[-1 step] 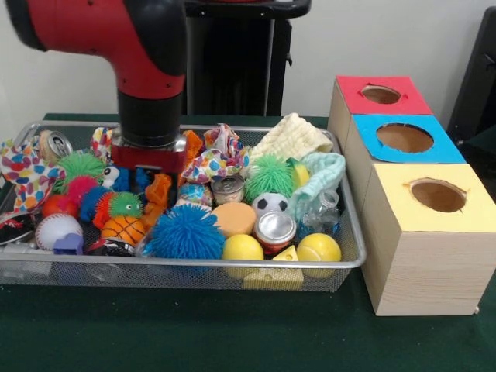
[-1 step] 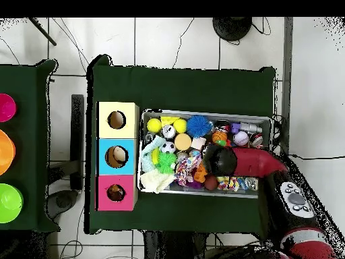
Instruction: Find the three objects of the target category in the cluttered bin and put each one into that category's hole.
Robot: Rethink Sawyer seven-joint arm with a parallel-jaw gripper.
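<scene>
End effector sat low in bin, left of centre, fingers buried in clutter, so couldn't tell open or closed. Target category unclear tbh; if balls, yellow ball lay near-right of it. Boxes right of bin.

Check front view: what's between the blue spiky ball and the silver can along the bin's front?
An orange disc-shaped object sits between the blue spiky ball and the silver can, with a yellow ball just in front of the gap. Front view shows it.
</scene>
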